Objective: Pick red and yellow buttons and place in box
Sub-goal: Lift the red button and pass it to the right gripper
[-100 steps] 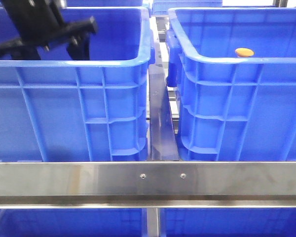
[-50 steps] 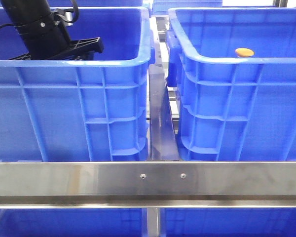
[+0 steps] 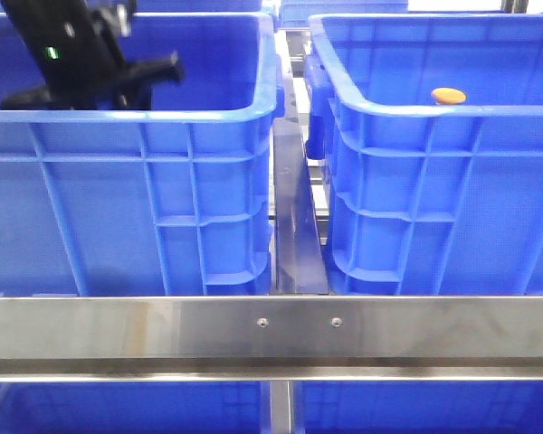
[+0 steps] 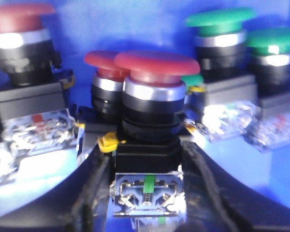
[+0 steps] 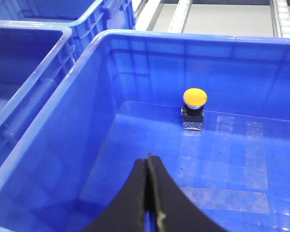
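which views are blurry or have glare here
Left wrist view: soft all over, the red button between the left pincer's fingers fairly readable, white glare on its neighbours' clear bases. Right wrist view: sharp, yellow button crisp. Front view: sharp except for the motion-blurred left gripper, mild sheen on the metal rail.

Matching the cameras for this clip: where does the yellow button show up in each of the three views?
Front view: the yellow button peeks over the near rim of the right blue box.
Left wrist view: not in it; only red and green buttons show there.
Right wrist view: it stands upright on the box floor near the far wall.
Shared landmark: the right box's rim, seen in the front and right wrist views.
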`<state>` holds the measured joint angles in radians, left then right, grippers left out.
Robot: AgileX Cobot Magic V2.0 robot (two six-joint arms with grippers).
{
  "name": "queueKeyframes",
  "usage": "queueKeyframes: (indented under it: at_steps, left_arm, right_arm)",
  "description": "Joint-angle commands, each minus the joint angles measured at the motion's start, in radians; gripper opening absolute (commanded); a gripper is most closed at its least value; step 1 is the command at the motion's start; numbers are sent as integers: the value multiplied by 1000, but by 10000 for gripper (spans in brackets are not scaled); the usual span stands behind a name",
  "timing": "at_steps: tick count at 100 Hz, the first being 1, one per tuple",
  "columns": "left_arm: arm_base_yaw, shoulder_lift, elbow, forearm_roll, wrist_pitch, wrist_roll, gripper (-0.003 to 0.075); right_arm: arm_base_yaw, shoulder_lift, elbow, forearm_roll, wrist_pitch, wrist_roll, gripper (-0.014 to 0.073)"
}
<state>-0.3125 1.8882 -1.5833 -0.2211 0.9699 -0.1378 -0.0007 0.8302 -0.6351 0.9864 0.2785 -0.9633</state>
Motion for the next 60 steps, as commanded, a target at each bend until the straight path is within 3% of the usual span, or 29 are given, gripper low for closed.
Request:
queueKeyframes:
  at_steps: [1, 22, 34, 44, 60]
  left_arm:
    - [-9, -124, -30, -41, -11, 65, 10]
    - [-13, -269, -30, -252, -7, 330, 10]
    - [-42, -323, -30, -363, -6, 451, 10]
    - [-93, -330, -30, -404, -1, 536, 10]
    - [-205, -328, -30, -406, 24, 628, 10]
  right_arm:
    - [-7, -11, -27, 27, -27, -12, -60]
    - [-7, -10, -29, 62, -7, -12, -53]
    - [-7, -8, -61, 65, 53, -12, 18]
    - [-7, 16, -127, 83, 157, -11, 159]
    - [-7, 81, -236, 191, 343, 44, 468]
